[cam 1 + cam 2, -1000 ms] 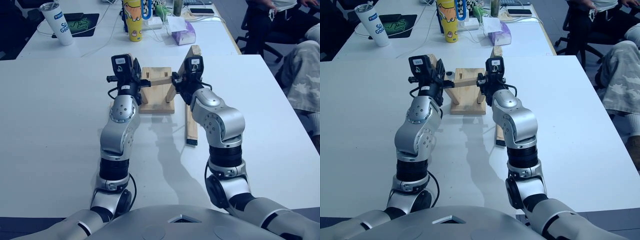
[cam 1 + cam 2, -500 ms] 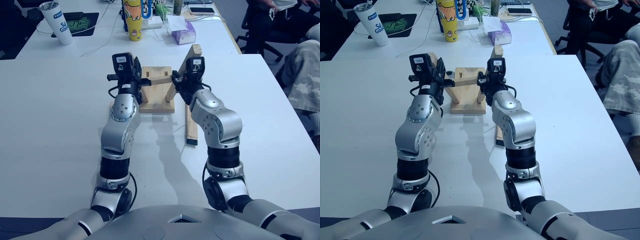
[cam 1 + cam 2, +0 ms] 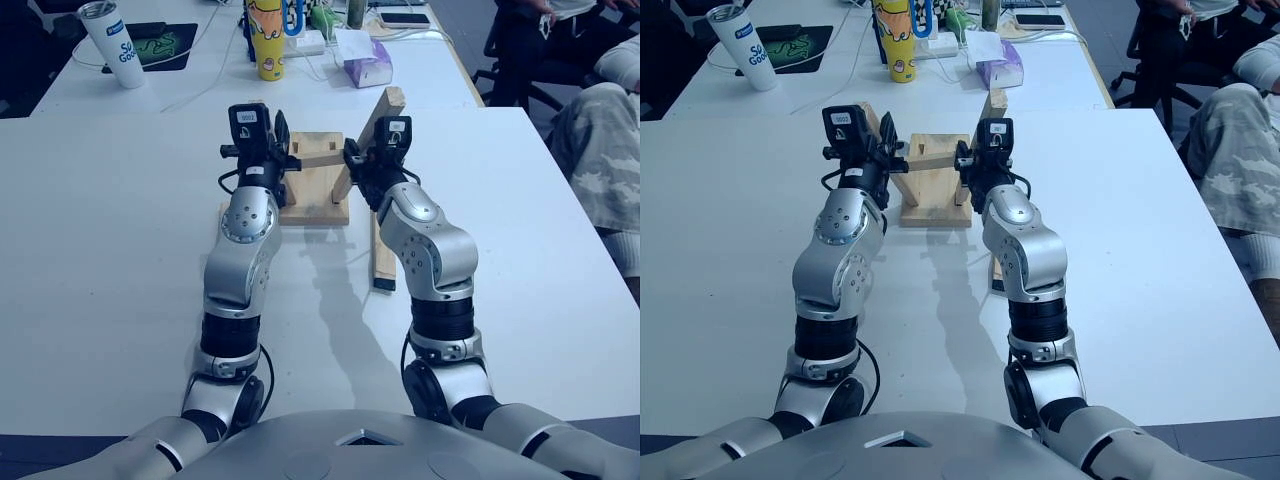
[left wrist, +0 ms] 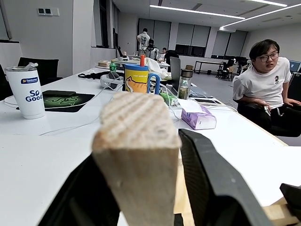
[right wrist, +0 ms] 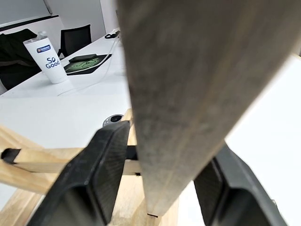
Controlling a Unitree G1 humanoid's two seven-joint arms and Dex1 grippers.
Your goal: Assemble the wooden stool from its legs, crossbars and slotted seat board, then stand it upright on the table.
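The seat board (image 3: 318,200) lies flat on the white table (image 3: 110,260) in front of both arms. Two wooden legs rise from it at a slant. My left gripper (image 3: 274,152) is shut on the left leg (image 3: 906,190); in the left wrist view that leg's end (image 4: 136,155) sits between black fingers (image 4: 214,188). My right gripper (image 3: 360,160) is shut on the right leg (image 3: 387,104), which sticks up past it; close up, the leg (image 5: 188,89) is clamped by the pads (image 5: 101,174). A thin crossbar (image 3: 320,160) spans between the two legs.
A loose wooden piece (image 3: 383,258) lies on the table beside my right forearm. On the table behind stand a white tumbler (image 3: 117,45), a yellow cup (image 3: 265,42), a tissue pack (image 3: 367,70) and a dark mat (image 3: 165,45). A seated person (image 3: 605,150) is at the right edge.
My left gripper has shifted slightly forward and to the right with its leg. The right gripper has barely moved. The person at the right has shifted.
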